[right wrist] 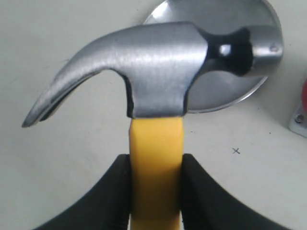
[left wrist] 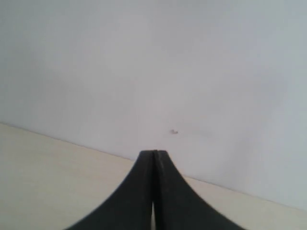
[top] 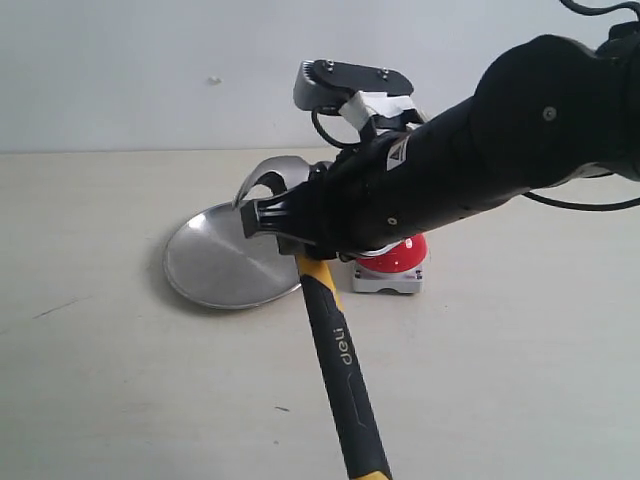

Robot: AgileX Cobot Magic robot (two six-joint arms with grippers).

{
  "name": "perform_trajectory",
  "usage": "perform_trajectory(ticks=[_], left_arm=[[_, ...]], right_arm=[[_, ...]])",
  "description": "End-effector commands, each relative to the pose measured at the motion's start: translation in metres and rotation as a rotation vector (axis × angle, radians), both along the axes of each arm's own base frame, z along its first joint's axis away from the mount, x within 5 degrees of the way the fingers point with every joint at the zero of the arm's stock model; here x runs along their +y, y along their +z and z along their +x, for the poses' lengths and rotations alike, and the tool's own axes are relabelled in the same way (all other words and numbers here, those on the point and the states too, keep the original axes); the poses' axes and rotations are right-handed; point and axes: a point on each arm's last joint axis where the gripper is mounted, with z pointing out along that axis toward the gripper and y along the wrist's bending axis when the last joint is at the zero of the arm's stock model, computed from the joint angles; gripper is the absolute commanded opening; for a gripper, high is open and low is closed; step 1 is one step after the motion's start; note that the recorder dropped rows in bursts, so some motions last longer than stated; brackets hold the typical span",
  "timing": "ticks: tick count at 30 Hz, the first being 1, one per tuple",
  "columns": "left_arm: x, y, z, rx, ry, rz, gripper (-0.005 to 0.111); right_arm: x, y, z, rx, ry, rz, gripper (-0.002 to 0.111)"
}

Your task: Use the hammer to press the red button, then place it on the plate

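Note:
My right gripper [right wrist: 155,160] is shut on the hammer [right wrist: 153,86], clamping the yellow neck just below the silver-grey metal head. In the exterior view the hammer [top: 340,350] hangs in the air, its head at the far right edge of the silver plate [top: 215,265] and its yellow-and-black handle slanting toward the front edge. The red button [top: 400,255] on its grey base sits just right of the plate, partly hidden behind the right arm. In the right wrist view the plate [right wrist: 225,98] lies behind the hammer head. My left gripper [left wrist: 153,155] is shut and holds nothing.
The pale table [top: 120,380] meets a plain light wall [top: 150,70] at the back. The bulky black right arm [top: 480,160] reaches in from the upper right across the middle.

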Motion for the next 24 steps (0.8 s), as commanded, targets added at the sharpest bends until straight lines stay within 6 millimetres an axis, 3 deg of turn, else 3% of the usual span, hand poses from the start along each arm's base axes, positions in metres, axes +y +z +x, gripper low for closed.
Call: perform_trajectory(ticks=[1,4,10,12,15,20,22,23,24], left_arm=[[-0.001,0.009,-0.002,-0.099,-0.028,-0.095,0.0],[-0.001,0.01,-0.002,-0.107,-0.044,-0.166,0.0],[-0.002,0.019,-0.004,-0.21,-0.056,-0.124,0.0],[-0.002,0.015,0.006,-0.138,-0.031,-0.083,0.0],[-0.003,0.027,0.035,0.025,-0.027,-0.049,0.0],[-0.015,0.063,0.132,0.657,-0.026,0.276,0.0],[-0.029,0.063,0.157,0.908,-0.112,0.477,0.0],[-0.038,0.052,0.169,1.135,-0.215,0.529,0.0],[-0.045,0.047,0.175,1.215,-0.3,0.528,0.0]], right_arm=[[0.001,0.006,0.008,-0.061,-0.053,0.058,0.0],[0.002,0.004,0.011,-0.085,-0.066,0.069,0.0],[0.002,0.006,0.014,-0.122,-0.071,0.075,0.0],[0.002,0.006,0.014,-0.132,-0.062,0.063,0.0],[0.002,0.005,0.015,-0.133,-0.058,0.056,0.0],[0.002,0.004,0.015,-0.127,-0.057,0.052,0.0],[0.002,0.004,0.015,-0.132,-0.054,0.046,0.0],[0.0,0.004,0.017,-0.137,-0.061,0.047,0.0],[-0.001,0.004,0.017,-0.136,-0.065,0.048,0.0]])
